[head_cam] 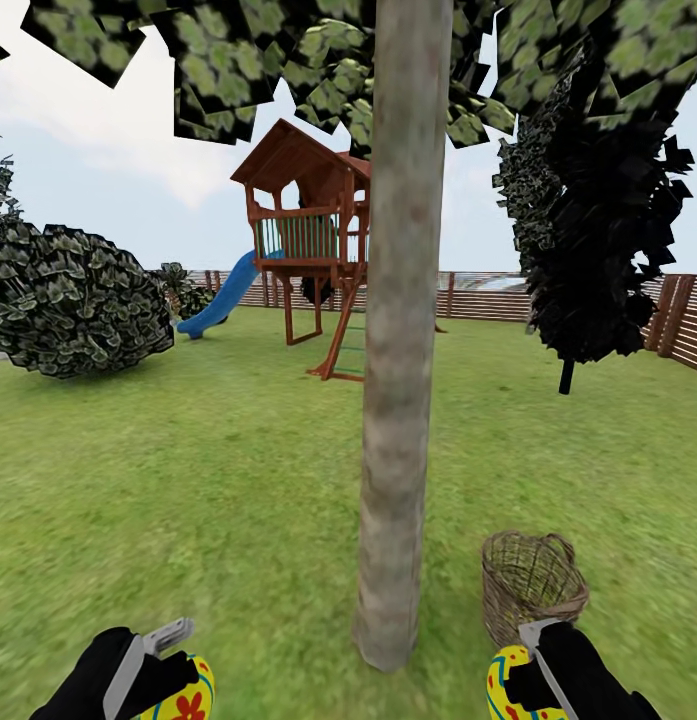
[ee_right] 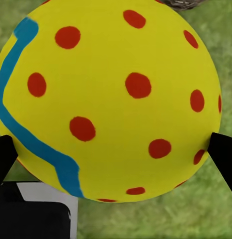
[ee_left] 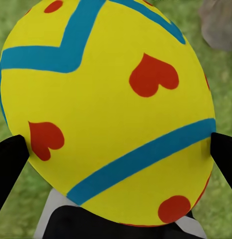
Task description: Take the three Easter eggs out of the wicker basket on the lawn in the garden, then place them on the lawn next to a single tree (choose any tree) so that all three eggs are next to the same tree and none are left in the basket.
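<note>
Two eggs we hold low before the tree [head_cam: 398, 400]: our left gripper [head_cam: 163, 650] clasps the heart-marked egg [ee_left: 108, 112], its long axis tilted toward eleven o'clock; our right gripper [head_cam: 533, 665] clasps the dotted egg [ee_right: 108, 99], basket [head_cam: 531, 582] just beyond.

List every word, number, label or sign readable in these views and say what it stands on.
None: no readable text in any view.
Egg in the left end effector: blue bands and red hearts, no lettering.
Egg in the right end effector: red dots and a blue line, no lettering.
Wicker basket and tree trunk: bare.
</note>
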